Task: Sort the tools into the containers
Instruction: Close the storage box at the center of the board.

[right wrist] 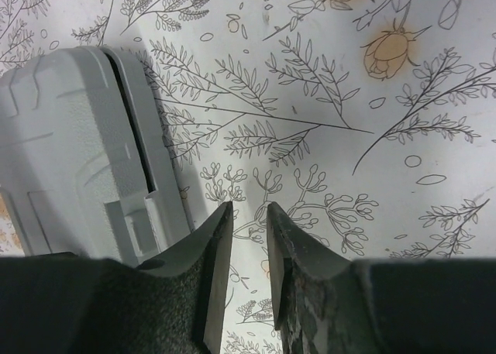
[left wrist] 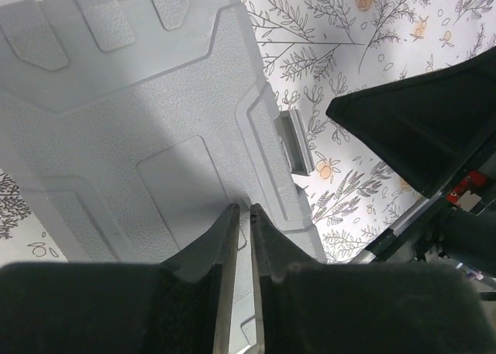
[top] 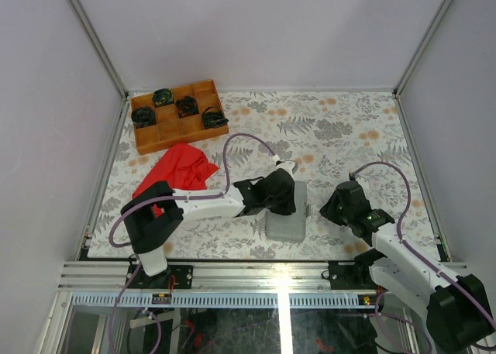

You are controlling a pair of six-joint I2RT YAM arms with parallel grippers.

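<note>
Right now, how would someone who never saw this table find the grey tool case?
Find the flowery table, then look near the middle of its front edge. The grey tool case lies there, flat and closed. It is the only plain grey box; the wooden tray and red cloth sit farther back.

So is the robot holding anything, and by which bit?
The right gripper holds nothing; it is open above the tablecloth. The left gripper is almost shut over the lid of the grey case, but whether it pinches anything cannot be told.
</note>
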